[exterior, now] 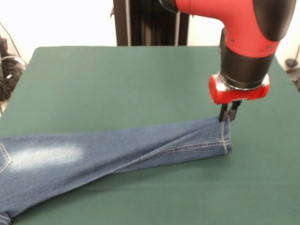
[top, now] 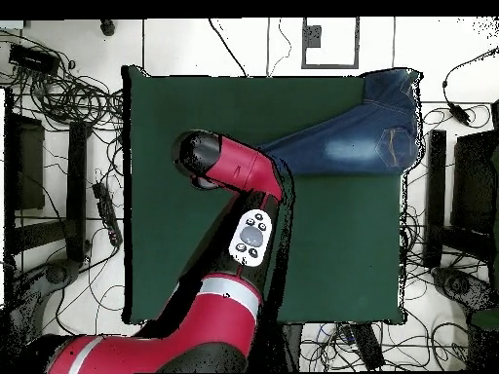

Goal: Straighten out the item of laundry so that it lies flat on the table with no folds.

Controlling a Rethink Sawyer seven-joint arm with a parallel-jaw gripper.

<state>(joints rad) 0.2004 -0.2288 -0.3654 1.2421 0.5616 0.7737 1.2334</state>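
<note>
The blue denim jeans lie across the near part of the dark green table, legs stretched right, one leg lapped over the other with a diagonal fold. The waist end with a pale patch runs off the left edge. My gripper stands upright at the far corner of the leg hem, its fingers pinched together on the denim edge. In the overhead view the jeans reach from the table's middle to its top right corner and overhang it. There my gripper is hidden under the arm's head.
The black pedestal stands at the table's far side. The red arm crosses the table's lower left in the overhead view. Cables and dark equipment ring the table on the floor.
</note>
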